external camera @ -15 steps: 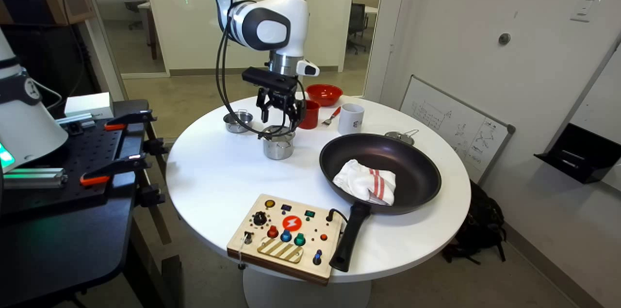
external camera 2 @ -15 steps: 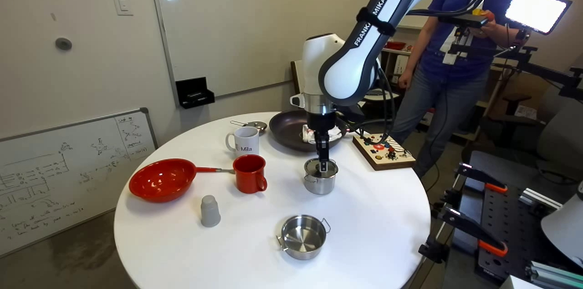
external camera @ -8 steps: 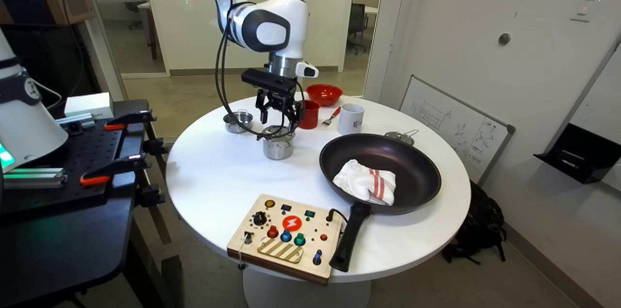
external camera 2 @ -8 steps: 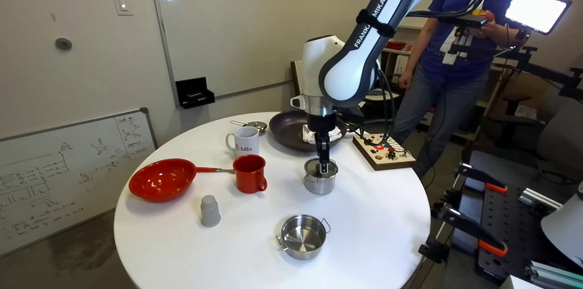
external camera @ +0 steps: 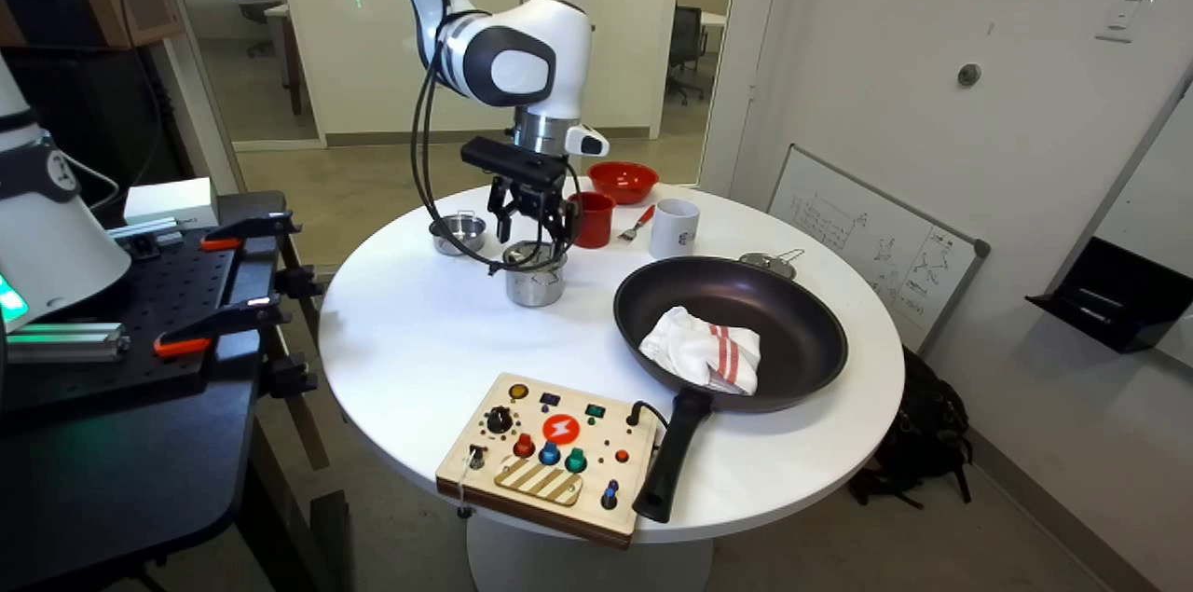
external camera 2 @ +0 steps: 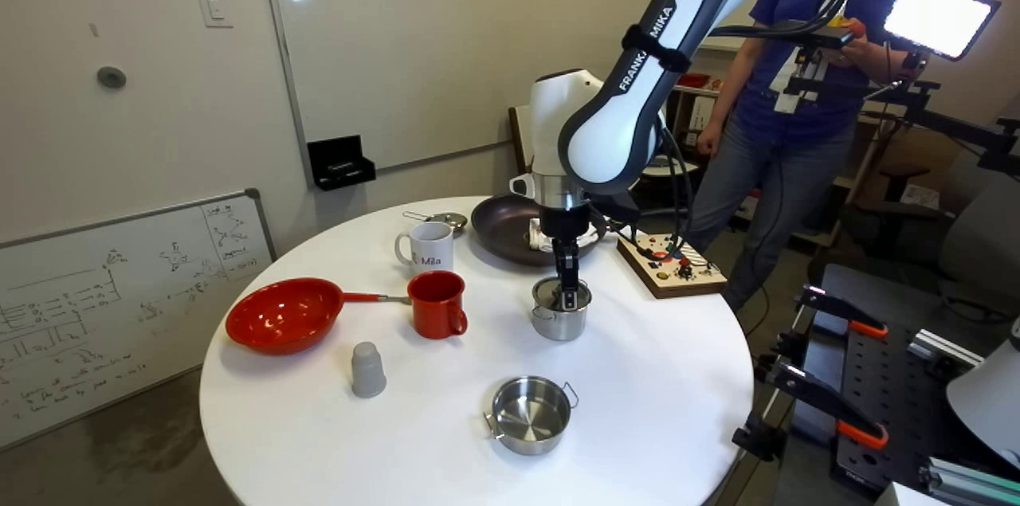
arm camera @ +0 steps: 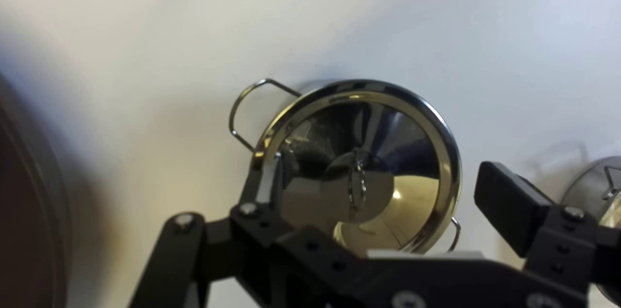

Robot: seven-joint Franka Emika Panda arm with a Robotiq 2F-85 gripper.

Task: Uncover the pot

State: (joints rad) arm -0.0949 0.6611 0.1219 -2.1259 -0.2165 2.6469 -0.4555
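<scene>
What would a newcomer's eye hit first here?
Probably the big black pan, on the right half of the table in an exterior view, with a striped cloth in it. Then likely the arm over the table, its gripper open at the lidded pot. Third, the red bowl, near the table's left edge in an exterior view.

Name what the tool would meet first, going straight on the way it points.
Probably the lid on the pot, since in the wrist view one finger overlaps its edge; depth is unclear.
</scene>
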